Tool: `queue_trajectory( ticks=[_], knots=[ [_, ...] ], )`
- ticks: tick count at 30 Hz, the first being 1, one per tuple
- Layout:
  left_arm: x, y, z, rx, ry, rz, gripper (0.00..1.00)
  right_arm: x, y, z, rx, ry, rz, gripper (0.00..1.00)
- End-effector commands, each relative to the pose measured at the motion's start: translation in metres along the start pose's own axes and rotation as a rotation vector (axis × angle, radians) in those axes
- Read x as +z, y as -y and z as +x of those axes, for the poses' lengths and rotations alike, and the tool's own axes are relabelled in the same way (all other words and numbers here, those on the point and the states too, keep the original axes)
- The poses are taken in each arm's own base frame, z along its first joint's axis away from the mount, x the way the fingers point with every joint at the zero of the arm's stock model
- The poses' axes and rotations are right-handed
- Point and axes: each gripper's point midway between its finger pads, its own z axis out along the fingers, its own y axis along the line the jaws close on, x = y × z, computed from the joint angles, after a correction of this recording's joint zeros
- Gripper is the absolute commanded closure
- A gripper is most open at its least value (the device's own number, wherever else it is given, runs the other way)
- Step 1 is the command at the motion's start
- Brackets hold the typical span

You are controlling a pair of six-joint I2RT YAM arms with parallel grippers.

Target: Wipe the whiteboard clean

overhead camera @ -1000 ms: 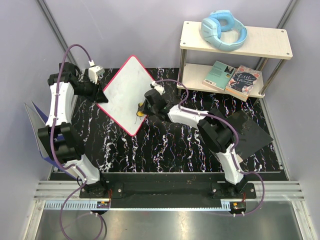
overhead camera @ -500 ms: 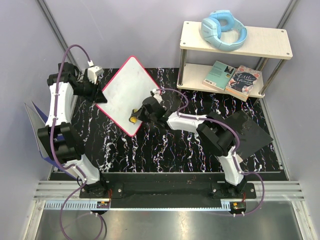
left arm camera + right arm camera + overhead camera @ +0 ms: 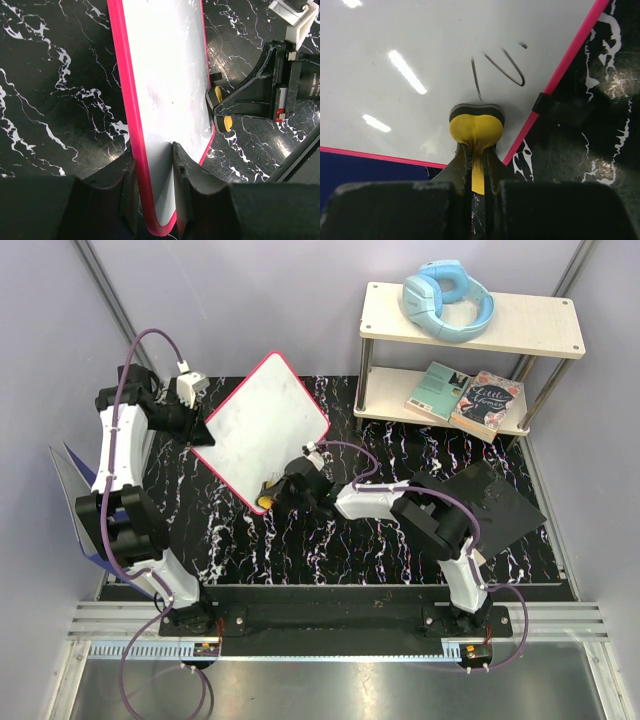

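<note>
The whiteboard (image 3: 262, 425), white with a red-pink rim, is held tilted above the black marbled table. My left gripper (image 3: 200, 430) is shut on its left corner; in the left wrist view the fingers (image 3: 182, 165) pinch the whiteboard (image 3: 170, 75) at its rim. My right gripper (image 3: 274, 490) is shut on a yellow and black eraser (image 3: 265, 502) at the board's near corner. In the right wrist view the eraser (image 3: 476, 125) presses against the whiteboard (image 3: 420, 50), just below a few dark pen strokes (image 3: 502, 67).
A wooden shelf (image 3: 520, 325) at the back right carries blue headphones (image 3: 447, 298) on top and two books (image 3: 466, 397) below. A black flat pad (image 3: 495, 502) lies at the right. A blue-grey folder (image 3: 72, 480) stands behind the left arm.
My right gripper has slid the eraser down and left across the board to its near corner. The board has swung a little, its right corner now further right.
</note>
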Motion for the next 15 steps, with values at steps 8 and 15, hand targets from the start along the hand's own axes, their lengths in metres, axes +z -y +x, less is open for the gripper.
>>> queue_trajectory(
  ticks=[8,15],
  knots=[
    [-0.002,-0.007,-0.022,0.184,0.035,-0.040,1.00,-0.001,-0.001,-0.089,0.025,0.210,0.012,1.00],
    [0.000,-0.008,-0.019,0.178,0.028,-0.029,1.00,0.005,0.003,-0.125,0.016,0.281,0.027,1.00]
  ],
)
